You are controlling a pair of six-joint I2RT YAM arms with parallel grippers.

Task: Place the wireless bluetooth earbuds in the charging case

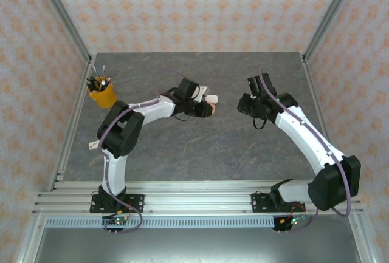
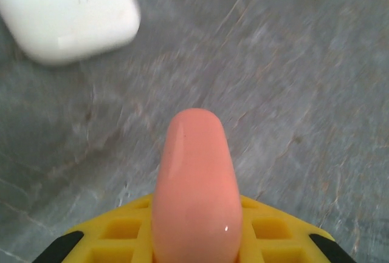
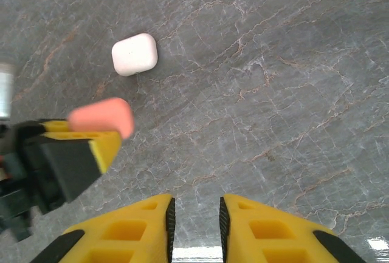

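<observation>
The pink charging case (image 2: 196,184) is pinched edge-on between the yellow fingers (image 2: 115,229) of the left gripper (image 1: 205,106), held above the grey table (image 1: 200,147) towards the middle. It looks like a smooth closed pebble from here, though I can't see a lid seam. A white case (image 3: 134,54) lies flat on the stone just beyond it, untouched. The earbuds are too small for me to pick out with certainty. A tiny white bit (image 1: 92,146) near the table's left edge might be one, but I wouldn't swear to it.

The right gripper (image 3: 196,211) hangs opposite, facing the pink case, its jaws drawn close with a slim gap and nothing between them.

To my eye this is the placing step: the left arm is setting the case down on the table. The next move calls for getting the lid open and holding the case steady, a fiddly job on so slippery a shell.

A yellow cup of pens (image 1: 102,93) stands well off to the left, out of the way.
</observation>
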